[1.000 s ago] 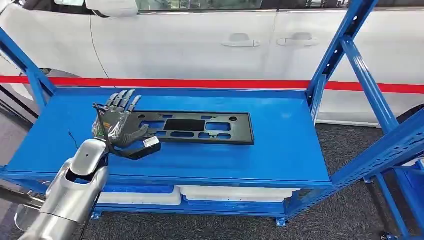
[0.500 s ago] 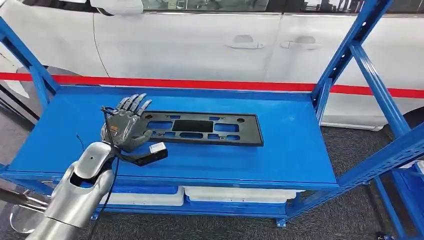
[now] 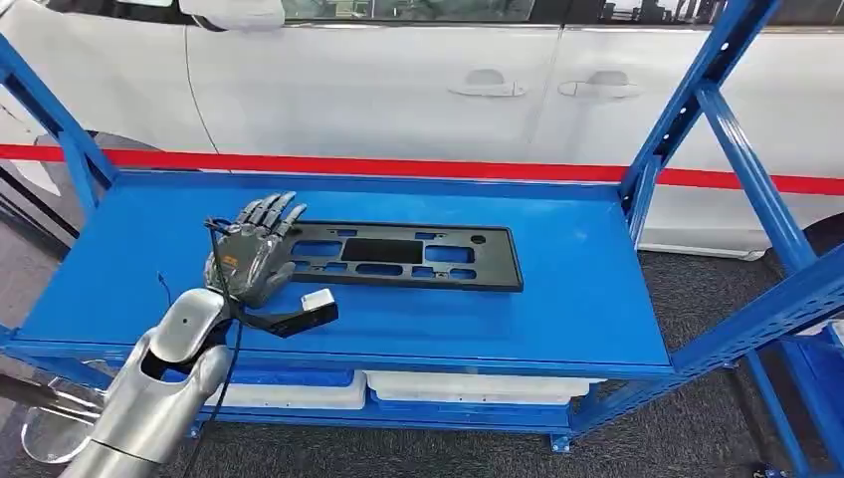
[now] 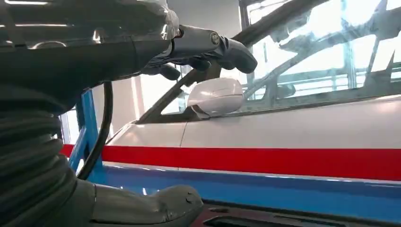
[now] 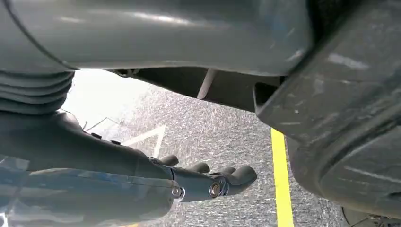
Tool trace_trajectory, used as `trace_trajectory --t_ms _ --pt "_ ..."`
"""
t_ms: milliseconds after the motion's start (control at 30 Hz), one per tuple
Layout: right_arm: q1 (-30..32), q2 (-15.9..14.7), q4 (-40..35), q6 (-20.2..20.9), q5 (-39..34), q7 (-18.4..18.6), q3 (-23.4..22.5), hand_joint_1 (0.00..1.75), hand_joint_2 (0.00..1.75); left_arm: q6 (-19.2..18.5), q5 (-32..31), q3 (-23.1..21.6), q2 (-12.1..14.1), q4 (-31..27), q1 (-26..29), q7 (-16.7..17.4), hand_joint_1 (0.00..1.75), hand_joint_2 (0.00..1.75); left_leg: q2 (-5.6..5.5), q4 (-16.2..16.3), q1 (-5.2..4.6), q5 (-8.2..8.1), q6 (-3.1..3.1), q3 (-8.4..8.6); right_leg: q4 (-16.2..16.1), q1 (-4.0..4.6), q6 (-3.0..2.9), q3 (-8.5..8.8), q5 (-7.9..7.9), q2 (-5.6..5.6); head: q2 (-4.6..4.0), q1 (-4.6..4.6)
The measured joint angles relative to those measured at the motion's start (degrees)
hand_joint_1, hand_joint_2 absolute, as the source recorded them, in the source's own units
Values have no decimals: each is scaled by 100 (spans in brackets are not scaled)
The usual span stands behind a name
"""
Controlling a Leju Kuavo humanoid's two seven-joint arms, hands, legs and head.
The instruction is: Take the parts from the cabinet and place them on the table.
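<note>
A long black plastic frame part (image 3: 398, 256) with several cut-outs lies flat on the blue shelf (image 3: 567, 309). My left hand (image 3: 249, 261) hovers over the part's left end, palm down, fingers spread and pointing toward the back of the shelf, holding nothing. In the left wrist view the dark fingers (image 4: 222, 47) reach out well above the thumb (image 4: 156, 210), and the part's edge (image 4: 283, 221) lies low beside the thumb. My right hand (image 5: 142, 184) hangs over the speckled floor, its fingers (image 5: 227, 179) loosely extended and empty.
Blue slanted uprights (image 3: 697, 100) frame the shelf at right and left (image 3: 60, 139). A white car (image 3: 398, 90) with a red stripe stands right behind. White trays (image 3: 468, 386) sit on the level under the shelf. A yellow floor line (image 5: 281, 179) runs below the right hand.
The whole view has shifted a little since the earliest frame. My left hand has edged slightly toward the shelf's near edge and rightward over the part's left end, still spread and empty.
</note>
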Motion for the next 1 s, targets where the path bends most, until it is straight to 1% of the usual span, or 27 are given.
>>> trace_trajectory --t_ms 233,300,333,367,400,433,467,500,567,633,700,767,833,1000 --pt "0 0 0 4 0 0 0 0 0 -120 72 0 28 -15 6 18 0 175 -2 -1 0 0 0 1 6 3 1 -1 -1 0 0 0" --pt "0 0 0 4 -2 0 0 0 0 -142 265 0 28 -15 10 -57 0 175 -2 -1 1 0 -1 0 7 4 1 -1 -1 0 0 0" --pt "0 0 0 2 -9 0 0 0 0 -149 578 0 28 -33 18 -164 0 175 -2 -1 2 1 -1 3 8 4 1 -1 -1 0 0 0" --pt "0 0 0 -2 -18 -2 2 0 0 -241 963 4 24 -101 33 -265 0 175 -2 -1 3 1 -1 7 8 4 1 -2 -1 0 0 0" --pt "1 0 0 -6 -39 -2 4 0 0 -479 1413 9 13 -205 45 -336 0 175 -1 -1 5 1 -1 7 8 3 1 -2 -1 0 0 0" --pt "2 0 2 -15 -61 -2 4 0 0 -791 1857 9 -4 -324 46 -361 0 175 0 -1 5 1 -1 7 8 3 1 -3 -1 -2 0 0" --pt "3 0 2 -15 -81 -2 4 0 0 -1181 2352 9 -26 -476 42 -376 0 175 -1 -1 5 1 -1 6 8 3 1 -2 -1 -5 0 0" --pt "3 0 2 -15 -96 2 4 0 0 -1476 2724 9 -54 -603 38 -385 0 175 -1 -1 5 1 -1 6 8 2 1 -2 -2 -6 0 0" --pt "3 0 2 -15 -107 7 4 0 0 -1732 3148 2 -96 -756 35 -385 0 175 -2 -1 5 1 -1 6 7 1 1 -1 -2 -4 0 0" --pt "3 0 2 -13 -122 24 4 0 0 -1980 3747 -19 -131 -811 40 -378 0 175 -2 -1 3 0 -1 8 7 -1 2 0 -2 -2 0 0" --pt "3 0 2 -13 -146 48 7 0 0 -2094 4261 -68 -136 -811 70 -350 0 175 -2 -1 3 0 0 7 6 -1 2 0 -2 -3 0 0" --pt "3 0 2 -13 -160 68 13 0 0 -2131 4572 -109 -133 -811 80 -323 0 175 -1 -1 3 0 0 7 6 0 3 -1 -3 -5 0 0" --pt "3 0 2 -13 -168 70 24 0 0 -2155 4686 -140 -133 -811 80 -313 0 175 -2 -1 3 0 0 7 7 0 3 1 -3 -8 0 0" --pt "3 0 2 -13 -170 70 26 0 0 -2157 4691 -144 -133 -809 80 -308 0 175 -2 -1 3 0 0 5 7 0 3 0 -3 -7 0 0"
